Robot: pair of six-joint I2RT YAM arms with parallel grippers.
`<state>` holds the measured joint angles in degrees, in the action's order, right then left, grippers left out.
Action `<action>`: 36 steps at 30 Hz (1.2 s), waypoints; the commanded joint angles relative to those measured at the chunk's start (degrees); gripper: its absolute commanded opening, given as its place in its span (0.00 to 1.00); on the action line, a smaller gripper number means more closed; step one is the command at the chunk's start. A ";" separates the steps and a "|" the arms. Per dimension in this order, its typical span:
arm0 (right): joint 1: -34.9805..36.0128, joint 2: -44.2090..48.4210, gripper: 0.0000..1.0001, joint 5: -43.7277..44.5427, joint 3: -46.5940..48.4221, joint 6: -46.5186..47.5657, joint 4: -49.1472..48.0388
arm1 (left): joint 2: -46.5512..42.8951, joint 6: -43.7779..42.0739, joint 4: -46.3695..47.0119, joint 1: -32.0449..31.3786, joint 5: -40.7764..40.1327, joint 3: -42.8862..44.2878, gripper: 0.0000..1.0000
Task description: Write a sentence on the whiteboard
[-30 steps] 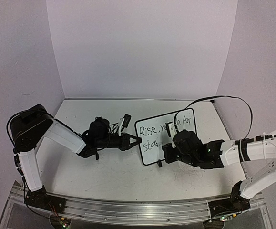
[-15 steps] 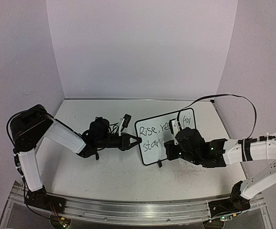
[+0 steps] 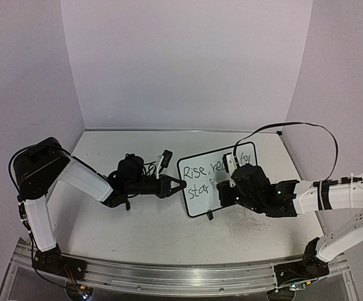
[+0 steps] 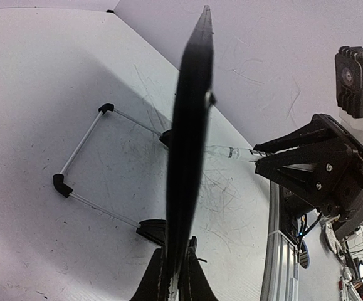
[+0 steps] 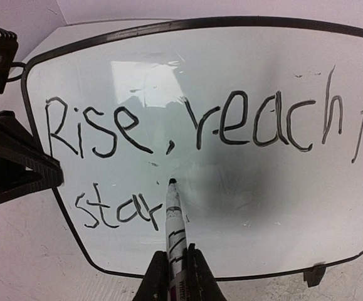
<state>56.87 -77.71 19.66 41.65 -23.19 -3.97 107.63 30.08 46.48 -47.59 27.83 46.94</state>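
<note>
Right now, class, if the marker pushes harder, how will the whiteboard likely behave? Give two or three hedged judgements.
Probably stiff: edge-on, the whiteboard looks thin and straight. Likely light and apt to tip or slide: it rests on a thin wire stand. The left tool, clamped on its edge, probably steadies it against the marker.

The table point(image 3: 150, 232) is a white, matt top, scuffed and grey-smudged, with thin dark scribbles point(image 3: 247, 227) just right of its middle; the left wrist view shows more of these fine scratchy lines point(image 4: 228, 204). A whiteboard point(image 3: 200, 204) stands on it near the middle, propped at a tilt on a thin wire stand point(image 4: 83, 145). The stand's two black feet point(image 4: 60, 185) rest on the top behind the board. A small black foot point(image 5: 313, 274) under the board's lower edge touches the table. An aluminium rail point(image 3: 168, 276) runs along the near edge.
</note>
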 commanded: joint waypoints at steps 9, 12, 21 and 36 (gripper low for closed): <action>-0.26 -0.42 0.00 0.71 0.56 -0.50 0.01 | -0.95 0.59 -3.88 -0.48 0.51 1.05 0.00; -0.09 0.20 0.00 -0.11 -0.84 -1.32 0.46 | -1.07 0.55 -3.88 -0.48 0.42 0.94 0.00; 0.39 0.89 0.00 -1.54 -3.67 -2.67 0.72 | -1.20 0.65 -3.88 -0.50 0.42 0.74 0.00; 0.37 2.28 0.00 1.42 -3.80 -3.79 3.32 | -1.74 0.68 -4.17 -0.48 0.27 0.33 0.00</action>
<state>57.52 -76.93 17.77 37.78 -26.05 -2.77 107.63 30.08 46.46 -47.59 27.81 46.94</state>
